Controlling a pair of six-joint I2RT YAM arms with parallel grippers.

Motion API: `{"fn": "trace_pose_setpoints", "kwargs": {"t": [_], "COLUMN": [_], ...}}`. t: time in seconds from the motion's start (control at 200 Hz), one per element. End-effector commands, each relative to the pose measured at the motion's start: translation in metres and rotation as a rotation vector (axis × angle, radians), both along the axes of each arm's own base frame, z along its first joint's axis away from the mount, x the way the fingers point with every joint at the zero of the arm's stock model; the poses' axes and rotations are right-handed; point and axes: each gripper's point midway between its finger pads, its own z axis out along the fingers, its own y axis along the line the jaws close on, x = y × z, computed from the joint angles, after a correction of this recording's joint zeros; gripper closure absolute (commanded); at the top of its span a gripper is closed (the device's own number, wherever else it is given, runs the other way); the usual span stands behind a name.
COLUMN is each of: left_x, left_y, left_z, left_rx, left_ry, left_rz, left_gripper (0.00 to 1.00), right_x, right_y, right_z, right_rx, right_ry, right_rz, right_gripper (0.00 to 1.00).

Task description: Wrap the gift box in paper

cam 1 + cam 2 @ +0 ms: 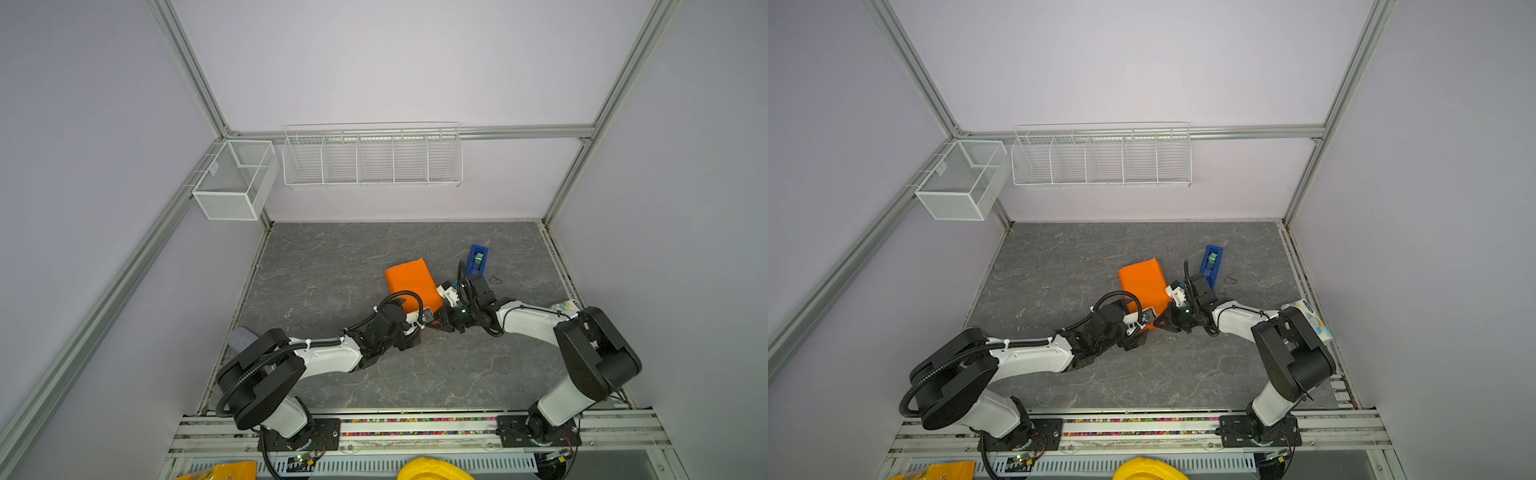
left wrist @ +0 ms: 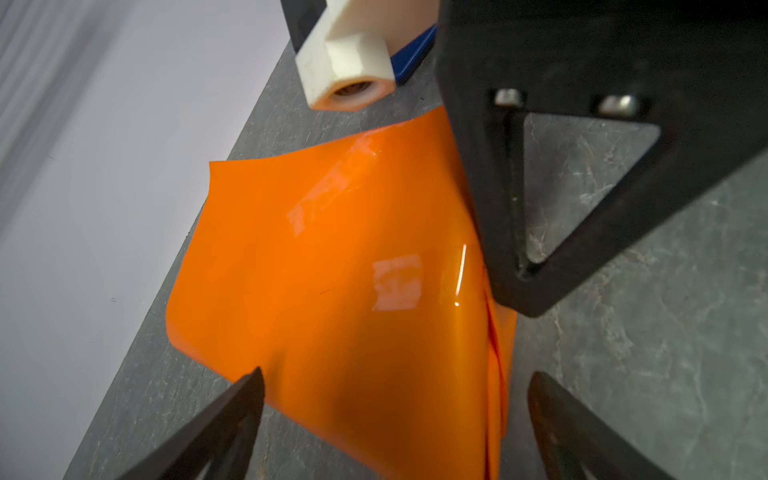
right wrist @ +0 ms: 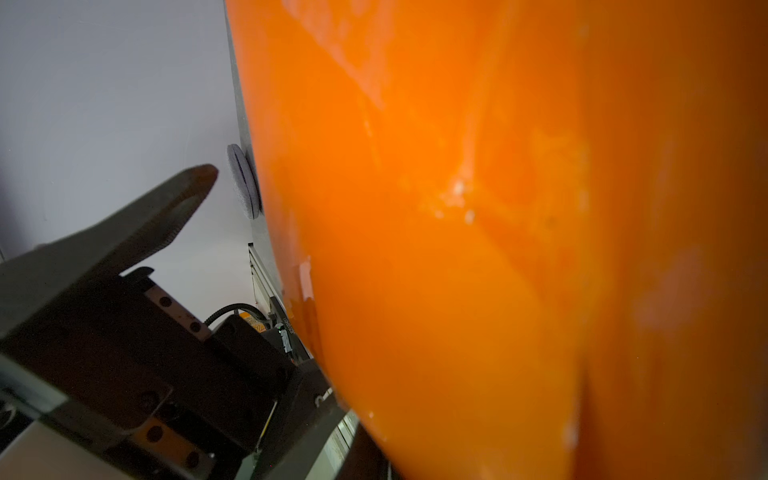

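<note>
Orange paper, taped into a parcel, lies on the tabletop. The left end effector gapes wide at its end; the right end effector, closed, touches its side

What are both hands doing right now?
Left hand: open over the paper, holding nothing.
Right hand: closed against the paper; any pinch cannot be told.

No legible text, label or number; print on yellow packet too blurred.
</note>
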Motion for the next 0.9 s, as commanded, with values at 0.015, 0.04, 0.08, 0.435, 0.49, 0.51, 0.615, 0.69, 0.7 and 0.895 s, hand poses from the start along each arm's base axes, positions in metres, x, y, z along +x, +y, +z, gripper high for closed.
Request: {"fn": "trace_pose_setpoints", "kwargs": {"t": [0.015,0.04,0.08,0.435,0.49,0.51,0.615,0.69,0.7,0.895], "left_x": [0.004,0.007,0.01,0.026,0.027,0.026,0.026,0.027,0.027,0.027], "left_y": [-0.009,-0.008,-0.008,-0.003,-0.003,-0.003,-0.002,-0.001,-0.001,0.0], "left_z": [0.005,0.005,0.006,0.009,0.01,0.01,0.009,0.008,0.008,0.006], "left_rx": [-0.026,-0.026,-0.03,-0.038,-0.039,-0.038,-0.034,-0.024,-0.023,-0.017], "left_ry": [-0.059,-0.069,-0.084,-0.126,-0.125,-0.124,-0.121,-0.119,-0.119,-0.115], "left_rz": [0.002,0.016,0.037,0.138,0.14,0.139,0.143,0.147,0.148,0.152], "left_gripper": [0.0,0.0,0.0,0.04,0.05,0.05,0.05,0.06,0.06,0.06], "right_x": [-0.003,-0.003,-0.003,-0.004,-0.004,-0.004,-0.005,-0.007,-0.007,-0.011], "right_y": [-0.001,-0.001,-0.002,-0.002,-0.004,-0.005,-0.017,-0.027,-0.029,-0.045], "right_z": [-0.004,-0.004,-0.004,-0.005,-0.006,-0.006,-0.01,-0.013,-0.013,-0.003], "right_rx": [-0.021,-0.022,-0.022,-0.026,-0.039,-0.045,-0.122,-0.176,-0.182,-0.242], "right_ry": [0.017,0.019,0.02,0.022,0.021,0.018,0.006,-0.002,-0.002,-0.038], "right_rz": [0.005,0.003,0.004,0.005,0.0,-0.001,-0.035,-0.057,-0.061,-0.106], "right_gripper": [0.93,0.93,0.93,0.92,0.88,0.85,0.75,0.71,0.71,0.7]}}
